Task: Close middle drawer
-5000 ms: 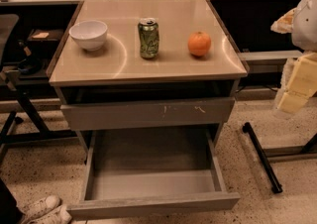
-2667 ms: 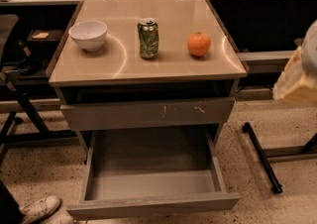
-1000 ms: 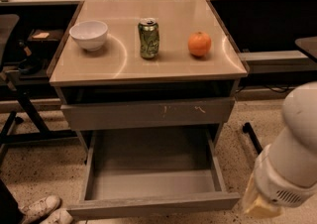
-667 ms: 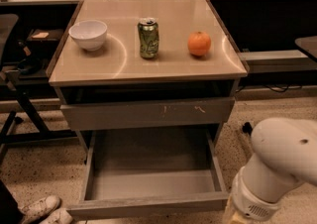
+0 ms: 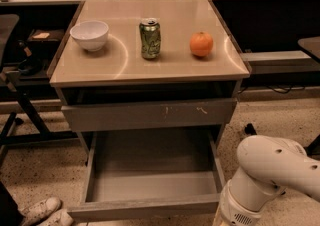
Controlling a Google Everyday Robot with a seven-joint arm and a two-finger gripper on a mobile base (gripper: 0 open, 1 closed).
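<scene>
The middle drawer [image 5: 150, 185] is pulled far out of the cabinet and is empty; its plain grey front panel [image 5: 145, 208] sits near the bottom edge of the view. Above it is the grey drawer front with pale scratch marks [image 5: 150, 115], with a dark gap under the tabletop. My white arm [image 5: 270, 170] comes in from the lower right. Only a pale sliver of my gripper [image 5: 216, 218] shows at the bottom edge, just left of the open drawer's front right corner.
On the beige tabletop [image 5: 120, 65] stand a white bowl [image 5: 89, 35], a green can [image 5: 150, 38] and an orange [image 5: 201, 44]. A chair base [image 5: 20, 115] is at the left, shoes [image 5: 42, 211] at the lower left, a black stand [image 5: 310, 45] at the right.
My arm has swung down from the right side to the lower right and moved left, bringing the gripper close to the open drawer's front right corner. The drawer has not moved.
</scene>
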